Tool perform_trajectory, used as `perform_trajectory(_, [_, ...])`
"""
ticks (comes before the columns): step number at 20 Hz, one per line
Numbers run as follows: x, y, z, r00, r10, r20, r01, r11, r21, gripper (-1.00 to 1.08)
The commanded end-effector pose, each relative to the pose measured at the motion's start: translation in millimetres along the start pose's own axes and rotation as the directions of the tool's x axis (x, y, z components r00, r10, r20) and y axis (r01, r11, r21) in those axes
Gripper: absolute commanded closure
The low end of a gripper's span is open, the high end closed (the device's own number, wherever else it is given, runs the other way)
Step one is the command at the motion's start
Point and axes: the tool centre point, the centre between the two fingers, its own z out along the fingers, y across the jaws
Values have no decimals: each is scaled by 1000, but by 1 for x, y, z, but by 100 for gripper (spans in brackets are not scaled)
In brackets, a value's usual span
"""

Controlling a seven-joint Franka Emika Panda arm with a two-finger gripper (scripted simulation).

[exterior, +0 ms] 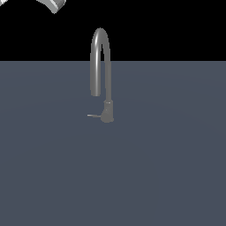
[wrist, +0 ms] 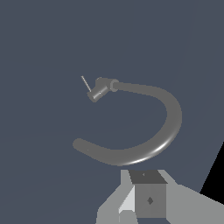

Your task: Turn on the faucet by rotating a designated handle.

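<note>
The faucet (exterior: 100, 66) stands upright in the middle of the flat grey surface, a tall gooseneck spout on a short darker base (exterior: 107, 111). The handle (exterior: 93, 116) is a thin lever sticking out from the base toward the exterior view's left. In the wrist view I look down on the curved spout (wrist: 168, 131), the base (wrist: 99, 89) and the thin handle (wrist: 85, 83). My gripper (wrist: 146, 183) shows only as grey blocks at the picture's edge, high above the faucet and apart from it. I cannot tell how its jaws stand.
A piece of the white robot arm (exterior: 54, 5) shows at the top of the exterior view, toward its left. The grey surface (exterior: 167, 167) stretches flat around the faucet, with a black background behind it.
</note>
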Motion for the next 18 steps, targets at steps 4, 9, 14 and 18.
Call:
perform_trajectory(4, [22, -15, 14, 992, -126, 10, 126, 985, -115, 108])
perform_trajectory(9, [39, -29, 27, 974, -224, 29, 225, 952, -205, 108])
perform_trajectory(14, [52, -41, 40, 949, -310, 55, 312, 906, -285, 108])
perform_trajectory(18, [62, -50, 51, 925, -371, 79, 374, 862, -342, 108])
